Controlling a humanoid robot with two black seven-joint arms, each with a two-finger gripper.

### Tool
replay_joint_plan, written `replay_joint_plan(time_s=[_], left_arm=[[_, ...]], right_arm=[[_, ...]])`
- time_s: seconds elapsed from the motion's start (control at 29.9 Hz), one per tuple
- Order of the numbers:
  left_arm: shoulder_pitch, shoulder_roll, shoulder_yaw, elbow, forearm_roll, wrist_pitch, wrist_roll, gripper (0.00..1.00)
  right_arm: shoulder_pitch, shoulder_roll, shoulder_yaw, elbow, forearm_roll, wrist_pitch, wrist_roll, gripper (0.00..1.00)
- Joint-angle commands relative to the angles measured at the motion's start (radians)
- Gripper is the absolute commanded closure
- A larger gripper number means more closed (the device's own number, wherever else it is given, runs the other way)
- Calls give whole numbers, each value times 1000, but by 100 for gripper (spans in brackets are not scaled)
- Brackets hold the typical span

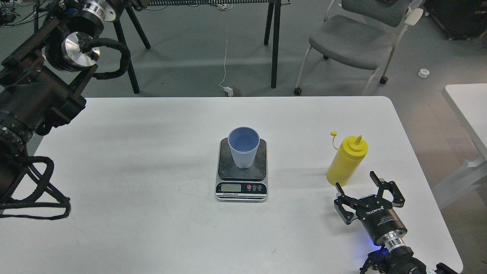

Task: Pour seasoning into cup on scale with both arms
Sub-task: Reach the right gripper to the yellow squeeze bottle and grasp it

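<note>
A light blue ribbed cup (244, 147) stands upright on the dark platform of the kitchen scale (242, 186) at the table's middle. The yellow squeeze bottle (347, 161) stands upright to the right, its small cap hanging off on its tether. My right gripper (355, 182) is open, just in front of the bottle's base and apart from it, fingers pointing at it. My left arm (42, 83) is raised at the far left; its gripper is out of view past the top edge.
The white table (152, 213) carries only the scale and bottle. A grey chair (354, 42) and black table legs (275, 45) stand on the floor behind. A second white table (466, 102) is at the right.
</note>
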State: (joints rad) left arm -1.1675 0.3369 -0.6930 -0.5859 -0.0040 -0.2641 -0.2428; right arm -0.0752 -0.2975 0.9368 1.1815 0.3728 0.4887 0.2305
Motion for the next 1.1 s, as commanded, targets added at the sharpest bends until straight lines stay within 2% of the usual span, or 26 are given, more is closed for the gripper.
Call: replay_joint_plan(time_s=[0.0, 0.17, 0.53, 0.77, 0.87, 1.07], left_arm=[[0, 2, 0, 0, -1, 0, -1, 0], [3, 4, 1, 0, 1, 0, -1, 0], [17, 2, 7, 0, 7, 2, -4, 0], [17, 2, 9, 0, 9, 2, -6, 0], [19, 2, 10, 0, 10, 3, -4, 0], [40, 2, 10, -5, 12, 3, -7, 0]], right_arm=[[40, 47, 4, -39, 0, 0, 0, 1], [54, 84, 8, -57, 0, 0, 1, 1], [74, 89, 73, -80, 0, 0, 7, 1], [140, 143, 86, -186, 0, 0, 7, 2], [176, 164, 86, -241, 0, 0, 9, 3], [230, 195, 86, -319, -3, 0, 15, 14]])
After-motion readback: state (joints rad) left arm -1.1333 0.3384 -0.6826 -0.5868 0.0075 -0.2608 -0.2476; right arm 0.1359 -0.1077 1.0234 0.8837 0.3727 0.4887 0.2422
